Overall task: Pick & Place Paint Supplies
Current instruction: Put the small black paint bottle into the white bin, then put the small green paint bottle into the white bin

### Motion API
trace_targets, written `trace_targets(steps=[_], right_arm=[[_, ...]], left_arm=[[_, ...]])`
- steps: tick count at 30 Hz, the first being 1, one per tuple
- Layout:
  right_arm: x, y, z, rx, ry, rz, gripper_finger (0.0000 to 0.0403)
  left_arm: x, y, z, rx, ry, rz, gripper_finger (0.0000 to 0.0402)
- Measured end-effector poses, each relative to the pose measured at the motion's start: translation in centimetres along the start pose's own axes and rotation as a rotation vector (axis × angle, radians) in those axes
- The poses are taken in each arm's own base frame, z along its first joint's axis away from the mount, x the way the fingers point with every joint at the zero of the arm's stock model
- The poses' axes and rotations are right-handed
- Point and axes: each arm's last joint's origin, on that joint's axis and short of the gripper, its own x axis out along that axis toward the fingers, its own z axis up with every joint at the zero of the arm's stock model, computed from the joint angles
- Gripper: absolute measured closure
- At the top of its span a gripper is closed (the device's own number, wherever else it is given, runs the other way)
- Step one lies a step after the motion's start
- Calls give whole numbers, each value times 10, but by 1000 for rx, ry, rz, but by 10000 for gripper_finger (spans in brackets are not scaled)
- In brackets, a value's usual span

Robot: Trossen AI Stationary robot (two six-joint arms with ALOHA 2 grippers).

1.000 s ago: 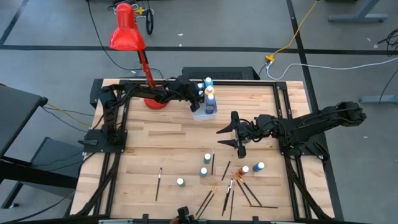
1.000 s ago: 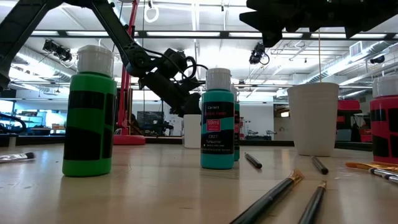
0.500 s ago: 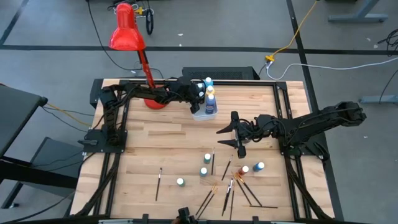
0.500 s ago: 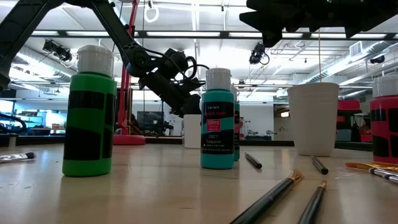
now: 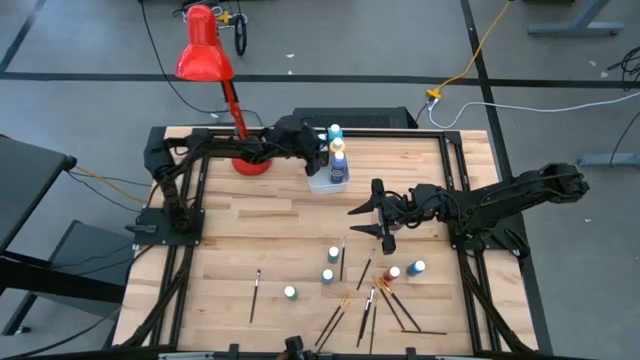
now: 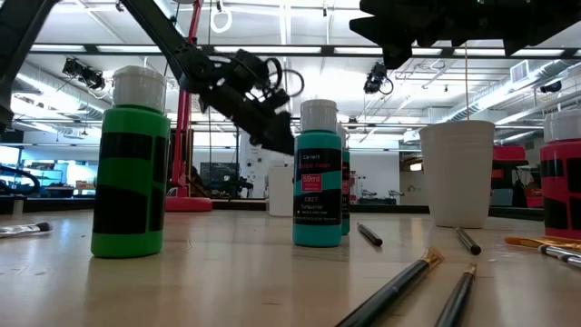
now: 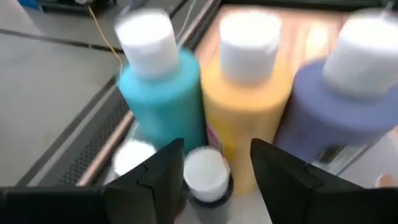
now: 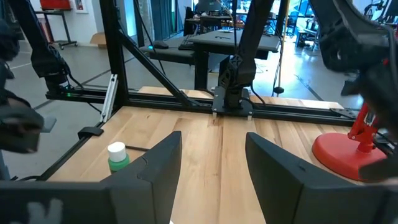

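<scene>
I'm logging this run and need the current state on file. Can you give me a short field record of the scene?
tub: white, at the table's far edge, holding capped bottles
bottles in tub: teal, yellow, blue, two more white caps below them
left tool: open, just above the tub
right tool: open, empty, hovering mid-table
loose bottles: several on the near half
brushes: scattered near the front edge
lamp: red, far left

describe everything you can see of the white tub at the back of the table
The white tub is a small, shallow rectangular container, plastic by its look, standing on the far part of the wooden table, beside the red lamp's base. Teal, yellow and blue white-capped bottles stand upright in it. The left gripper hovers open just above them.
</scene>
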Motion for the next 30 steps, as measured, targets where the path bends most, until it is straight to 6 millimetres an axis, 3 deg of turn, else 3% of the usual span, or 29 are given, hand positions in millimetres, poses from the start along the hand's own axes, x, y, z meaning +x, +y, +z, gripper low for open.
trace_targets(steps=[7,12,16,19,22,27,30], right_arm=[[0,0,0,0,0,0,224],[0,0,0,-1,0,0,224],[0,0,0,13,1,0,224],[0,0,0,24,1,0,224],[0,0,0,27,1,2,224],[0,0,0,27,1,3,224],[0,0,0,27,1,3,224]], left_arm=[[-56,-25,39,55,-18,-151,209],[-106,-60,55,55,27,-334,211],[-139,-99,60,22,68,-636,212],[-157,-132,58,48,94,-930,212],[-169,-167,51,112,106,-1090,212],[-174,-221,20,300,81,-970,212],[-178,-242,6,382,60,-843,212]])
